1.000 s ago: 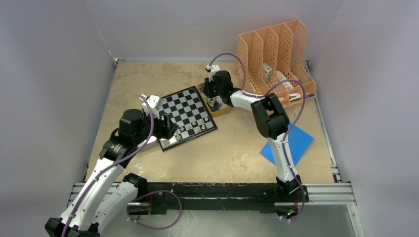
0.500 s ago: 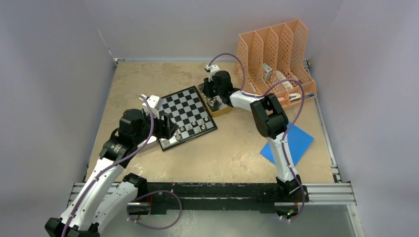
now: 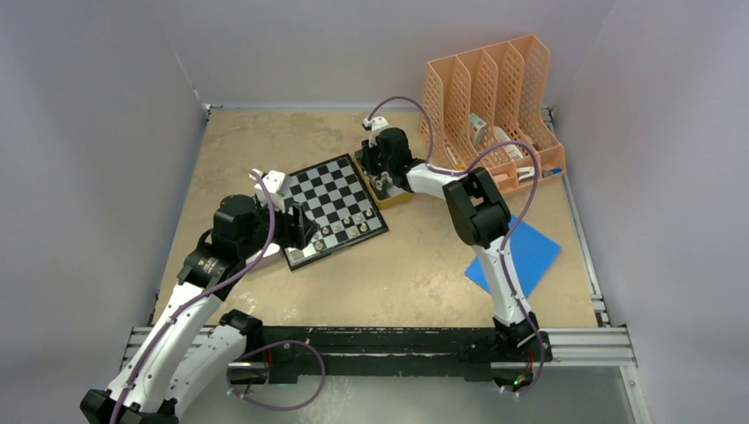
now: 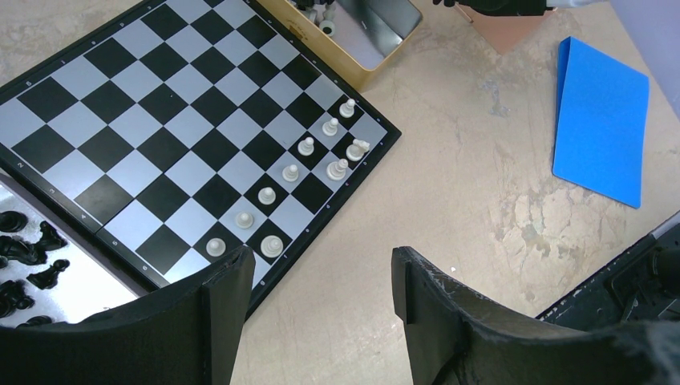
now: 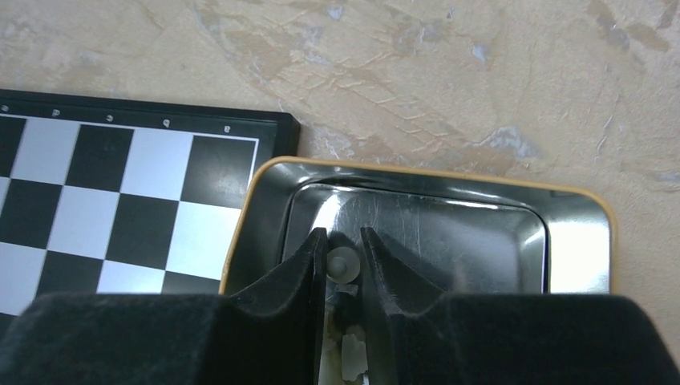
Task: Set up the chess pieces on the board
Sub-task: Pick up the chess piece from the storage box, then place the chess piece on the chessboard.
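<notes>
The board (image 3: 336, 199) lies left of centre, with several pale chess pieces (image 4: 307, 146) standing in two short rows along its near-right edge. My left gripper (image 4: 321, 265) hangs open over the board's left side, holding nothing. My right gripper (image 5: 342, 241) reaches down into the yellow-rimmed metal tray (image 5: 433, 172) beside the board's (image 5: 120, 208) far-right corner. Its jaws are shut on one small pale chess piece (image 5: 342, 263). More pale pieces lie under its fingers, partly hidden. Black pieces (image 4: 24, 265) lie in a second metal tray (image 4: 80, 289) by the board's left side.
An orange file organiser (image 3: 495, 97) with a few items stands at the back right. A blue sheet (image 3: 521, 256) lies flat on the table to the right of the right arm. Grey walls close in the left and right sides.
My right gripper has shifted slightly left inside the yellow-rimmed tray and its jaws stand tight around the pale piece. The left arm has not moved.
</notes>
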Motion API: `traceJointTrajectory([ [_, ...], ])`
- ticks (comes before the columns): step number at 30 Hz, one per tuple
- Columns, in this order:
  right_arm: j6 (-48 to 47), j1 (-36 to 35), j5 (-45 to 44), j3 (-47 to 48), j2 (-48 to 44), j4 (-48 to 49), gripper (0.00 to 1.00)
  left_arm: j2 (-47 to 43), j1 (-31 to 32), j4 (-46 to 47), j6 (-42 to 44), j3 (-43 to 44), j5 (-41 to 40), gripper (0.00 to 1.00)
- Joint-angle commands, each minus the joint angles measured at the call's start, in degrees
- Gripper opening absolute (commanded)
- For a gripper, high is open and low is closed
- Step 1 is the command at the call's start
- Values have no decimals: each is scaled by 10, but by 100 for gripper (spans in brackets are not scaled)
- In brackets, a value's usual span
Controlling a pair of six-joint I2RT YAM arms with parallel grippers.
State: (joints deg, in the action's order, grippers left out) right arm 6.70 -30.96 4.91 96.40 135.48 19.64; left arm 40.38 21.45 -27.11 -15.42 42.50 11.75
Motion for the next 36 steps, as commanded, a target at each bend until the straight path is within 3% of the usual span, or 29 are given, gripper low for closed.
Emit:
traceJointTrajectory([
  [1, -19, -9, -27, 19, -3, 19, 22, -5, 2, 17, 7, 0, 0, 63],
  [12, -20, -17, -87, -27, -62, 43, 12, -14, 2, 10, 3, 2, -8, 63],
  [25, 20, -25, -109, -69, -175, 3, 10, -74, 2, 5, -15, 4, -35, 64],
  [31, 49, -64, -91, -120, -239, 13, 10, -107, 2, 3, -21, 0, -33, 65],
  [36, 73, -126, -127, -183, -284, 45, 10, -147, 1, 16, -20, -4, -37, 66],
])
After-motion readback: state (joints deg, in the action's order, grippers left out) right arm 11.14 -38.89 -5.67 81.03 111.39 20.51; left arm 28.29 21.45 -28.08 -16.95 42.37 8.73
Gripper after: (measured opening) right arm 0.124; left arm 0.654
